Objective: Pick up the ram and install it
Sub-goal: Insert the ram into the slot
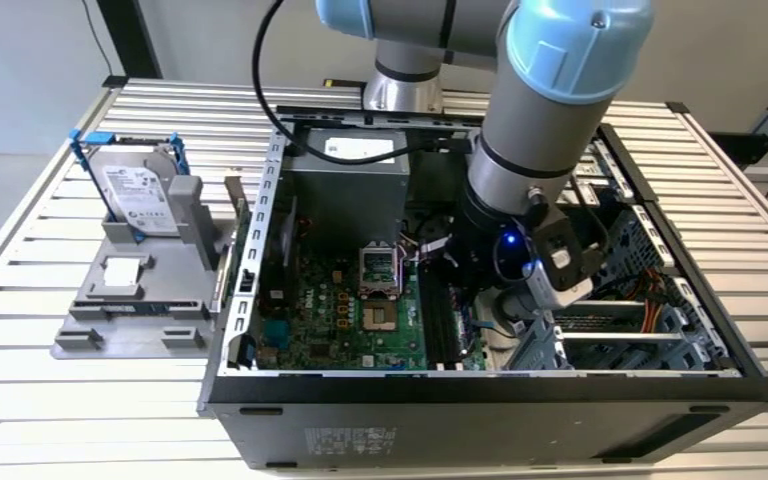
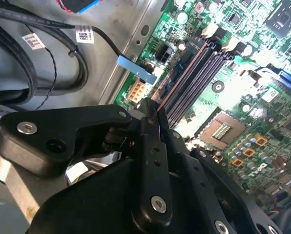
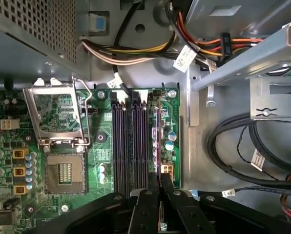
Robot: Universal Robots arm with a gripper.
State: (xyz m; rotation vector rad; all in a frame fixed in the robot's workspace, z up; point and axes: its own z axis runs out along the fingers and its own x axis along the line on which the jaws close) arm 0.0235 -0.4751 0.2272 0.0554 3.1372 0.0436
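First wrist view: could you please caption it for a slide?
Black hand holds thin dark ram stick edge-on, aligned with green motherboard's black memory slots.

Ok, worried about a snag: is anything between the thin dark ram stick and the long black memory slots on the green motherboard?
Nothing visible. In the first wrist view the black gripper holds the thin dark ram stick edge-on over the long black memory slots, which look empty; the black cables lie off the board.

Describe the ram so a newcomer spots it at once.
Inside the open case, find the row of dark slots on the green motherboard. The ram is the thin stick, edge-on, along the row's side nearest the board's edge, pinched in the hand; neighbouring slots are empty.
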